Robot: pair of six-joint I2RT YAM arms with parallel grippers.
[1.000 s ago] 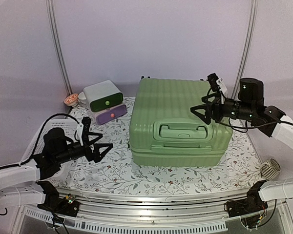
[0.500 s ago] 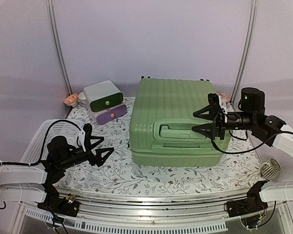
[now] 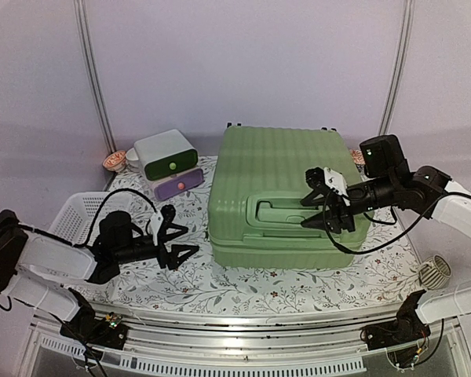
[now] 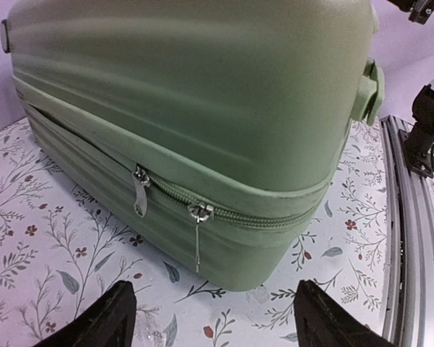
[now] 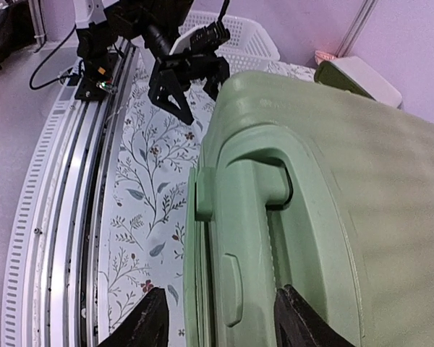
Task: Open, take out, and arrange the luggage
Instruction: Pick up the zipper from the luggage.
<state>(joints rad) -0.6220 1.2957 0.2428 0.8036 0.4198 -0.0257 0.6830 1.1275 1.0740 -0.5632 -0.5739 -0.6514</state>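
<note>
1. We are at the opening step: the luggage [image 3: 282,188] lies shut just ahead of our spread, empty left tool [image 4: 213,285].
2. Our right tool [image 5: 220,290], also spread, hovers above its handle [image 5: 275,217].
3. Next we likely need to pinch a zipper pull [image 4: 139,194].

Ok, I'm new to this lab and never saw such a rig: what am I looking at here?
Two robot arms are bolted to the near edge of a table. One picture looks down from above and behind them; the other two come from wrist cameras, so the dark prongs at the bottom are each arm's own fingers. On its flowered cloth lie a closed green suitcase, a white basket, a white-and-green box and a purple box. The left gripper is open, beside the suitcase, facing its zipper pulls. The right gripper hangs open over the handle. Neither holds anything.
</note>
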